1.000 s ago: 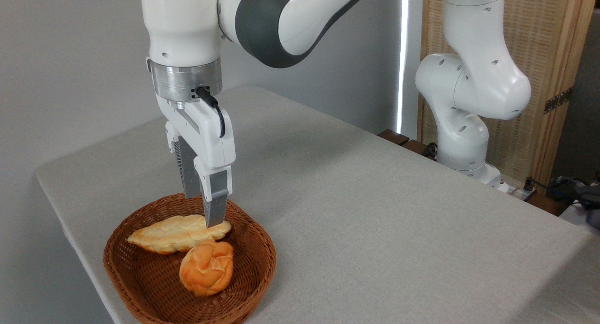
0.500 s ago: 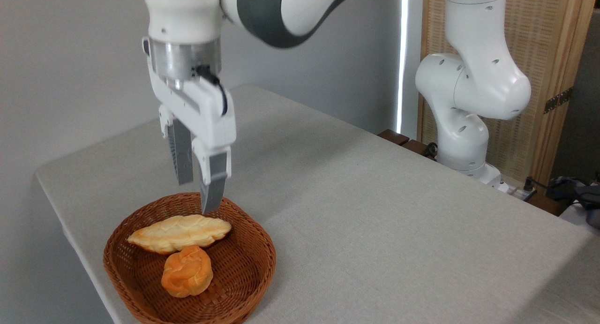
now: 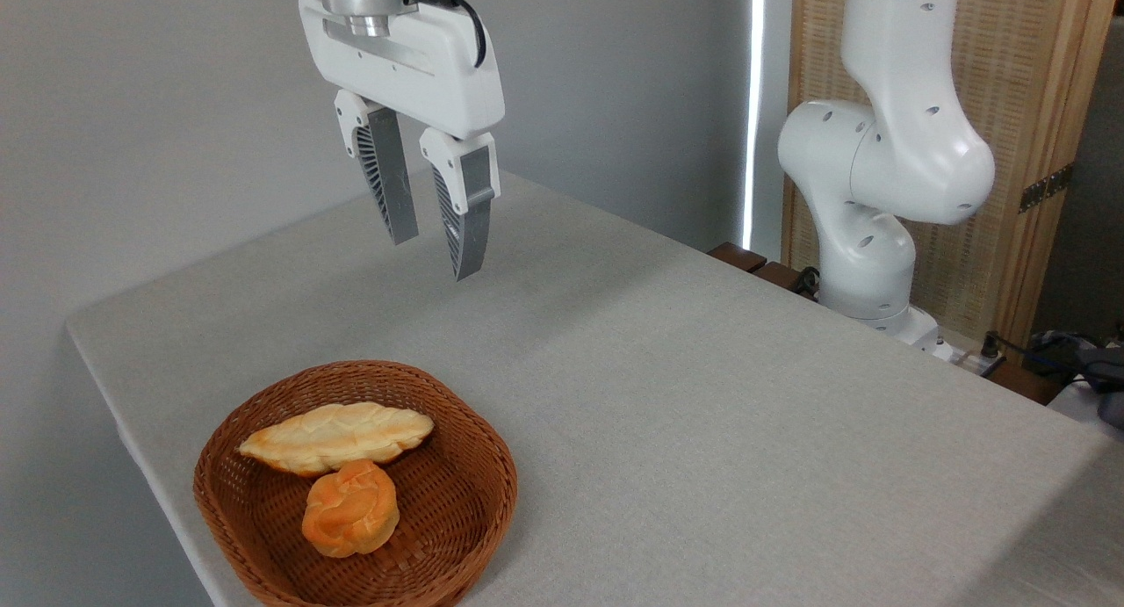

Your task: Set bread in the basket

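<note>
The small orange-golden knotted bun (image 3: 350,509) lies inside the brown wicker basket (image 3: 479,493) at the table's front left, just in front of a long pale braided loaf (image 3: 338,436). My gripper (image 3: 434,257) hangs high above the table, well above and behind the basket, open with nothing between its two grey fingers (image 3: 464,210).
The grey cloth-covered table (image 3: 702,414) runs back and to the right, with its left edge close beside the basket. The arm's white base (image 3: 869,238) stands at the back right before a wooden screen. Cables and dark items lie at the far right.
The gripper has risen well above the basket and moved back and right. A second ago the bun lay further right in the basket; it rolled left and has lain still since.
</note>
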You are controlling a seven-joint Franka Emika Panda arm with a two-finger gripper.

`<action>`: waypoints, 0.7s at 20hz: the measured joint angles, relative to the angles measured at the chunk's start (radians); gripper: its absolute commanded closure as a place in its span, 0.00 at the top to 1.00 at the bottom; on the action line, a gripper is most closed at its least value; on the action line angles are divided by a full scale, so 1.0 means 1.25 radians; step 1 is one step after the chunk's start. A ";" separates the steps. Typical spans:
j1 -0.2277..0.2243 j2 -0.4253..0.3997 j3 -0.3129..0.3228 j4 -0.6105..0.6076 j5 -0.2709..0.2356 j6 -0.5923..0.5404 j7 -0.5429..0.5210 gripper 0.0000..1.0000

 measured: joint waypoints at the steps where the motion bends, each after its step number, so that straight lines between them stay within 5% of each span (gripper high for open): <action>1: 0.000 0.001 0.000 0.000 0.012 0.000 0.000 1.00; 4: -0.008 0.003 0.012 0.000 0.022 0.000 0.000 1.00; 8: -0.061 0.003 0.086 0.000 0.023 0.000 0.001 1.00; 14: -0.068 0.004 0.092 0.000 0.023 0.000 0.001 1.00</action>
